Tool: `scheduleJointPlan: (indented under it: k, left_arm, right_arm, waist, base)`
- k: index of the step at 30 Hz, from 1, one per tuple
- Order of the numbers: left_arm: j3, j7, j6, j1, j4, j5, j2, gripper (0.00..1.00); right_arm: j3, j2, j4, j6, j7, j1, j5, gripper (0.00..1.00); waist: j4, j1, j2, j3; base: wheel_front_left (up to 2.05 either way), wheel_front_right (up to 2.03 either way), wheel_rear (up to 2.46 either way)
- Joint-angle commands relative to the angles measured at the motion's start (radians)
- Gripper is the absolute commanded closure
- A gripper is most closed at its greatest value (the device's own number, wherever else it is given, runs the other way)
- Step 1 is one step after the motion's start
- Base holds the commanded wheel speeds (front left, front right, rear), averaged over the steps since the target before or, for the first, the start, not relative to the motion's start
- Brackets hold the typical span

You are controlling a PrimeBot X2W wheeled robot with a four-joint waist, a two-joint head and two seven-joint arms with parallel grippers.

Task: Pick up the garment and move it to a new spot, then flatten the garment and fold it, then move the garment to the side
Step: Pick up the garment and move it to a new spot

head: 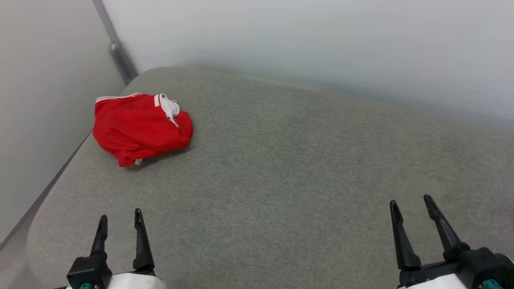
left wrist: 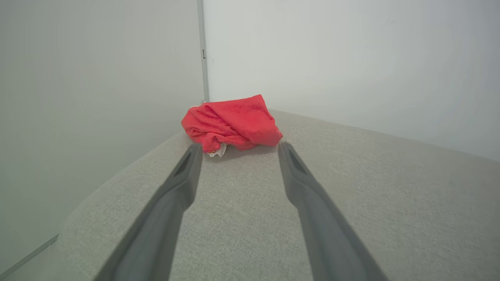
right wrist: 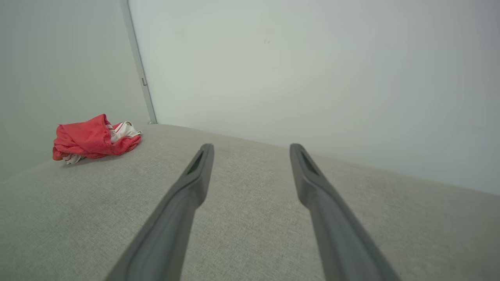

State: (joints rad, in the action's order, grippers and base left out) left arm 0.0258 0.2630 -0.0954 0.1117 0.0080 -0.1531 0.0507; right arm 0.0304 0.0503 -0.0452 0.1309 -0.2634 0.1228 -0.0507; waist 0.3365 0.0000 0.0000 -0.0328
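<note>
The red T-shirt (head: pixel 140 128) lies in a crumpled heap at the far left corner of the grey cushion (head: pixel 301 160), close to where the 2 pale walls (head: pixel 281 36) meet. A white sleeve with striped trim pokes out of the top, and a scrap of white shows under the near edge. Nothing touches it.

Both arms hover well above the near edge of the cushion, fingers pointing away from the robot. The left end effector (head: pixel 121 213) has its 2 fingers parted to a moderate gap with nothing between them. From its wrist camera the shirt sits dead ahead, framed between the fingertips but well apart from them. The right end effector (head: pixel 410 200) is likewise parted and empty, far off on the other side.

To me this looks like the very start, with the pickup not yet begun. The left arm is lined up because the shirt is on its side, so a forward reach and a pinch on the top fold seems the natural move. Bunched soft cloth will likely sag when lifted, and the walls close by leave little room.
</note>
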Motion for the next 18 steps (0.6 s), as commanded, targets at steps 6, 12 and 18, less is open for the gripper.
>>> scheduleJointPlan:
  k: [6,12,18]
  left_arm:
    - [0.017,0.003,0.002,-0.013,0.001,-0.013,-0.001,0.00]
    - [0.028,0.003,0.003,-0.007,0.003,-0.022,-0.001,0.00]
    - [0.035,0.003,-0.005,0.000,-0.007,-0.035,-0.001,0.00]
  right_arm:
    - [0.004,0.000,-0.004,0.000,-0.002,0.001,0.016,0.00]
    - [0.007,0.000,-0.001,0.000,-0.002,0.006,0.018,0.00]
    - [0.021,0.000,0.005,0.000,-0.002,-0.012,0.025,0.00]
  waist:
    - [0.103,0.0000,0.0000,-0.006]
    - [0.161,0.0000,0.0000,-0.002]
    - [0.174,0.0000,0.0000,-0.012]
  base:
    - [0.00,0.00,0.00]
    - [0.00,0.00,0.00]
    - [0.00,0.00,0.00]
